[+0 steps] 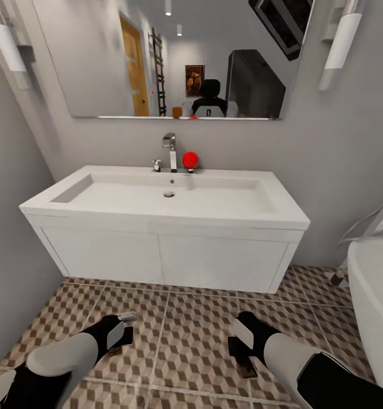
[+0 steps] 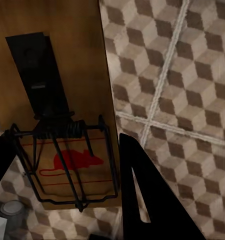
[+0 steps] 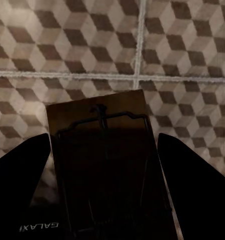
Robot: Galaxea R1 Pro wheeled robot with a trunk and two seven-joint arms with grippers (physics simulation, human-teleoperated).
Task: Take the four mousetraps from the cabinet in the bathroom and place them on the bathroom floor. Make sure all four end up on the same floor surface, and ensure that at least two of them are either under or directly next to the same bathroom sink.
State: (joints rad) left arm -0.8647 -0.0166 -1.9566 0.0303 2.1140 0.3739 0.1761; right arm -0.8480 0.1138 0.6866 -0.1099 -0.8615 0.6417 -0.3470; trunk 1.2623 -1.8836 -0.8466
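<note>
The white wall-hung bathroom sink (image 1: 169, 255) hangs straight ahead over the cube-patterned bathroom floor (image 1: 186, 341). My left gripper (image 1: 121, 330) hovers low over the tiles in front of the sink's left half. It is shut on a mousetrap (image 2: 87, 50), a wooden board with a red mouse print and a wire spring, between its fingers (image 2: 142, 200). My right gripper (image 1: 244, 347) is low before the sink's right half, shut on a second mousetrap (image 1: 241, 355), which looks dark in the right wrist view (image 3: 107, 165). The cabinet is in view under the sink.
A white bathtub (image 1: 376, 307) stands close at the right, beside my right arm. A grey wall (image 1: 9, 238) closes the left side. On the sink's rim are a chrome faucet (image 1: 170, 150) and a red ball-shaped object (image 1: 190, 159); a mirror (image 1: 180, 57) hangs above.
</note>
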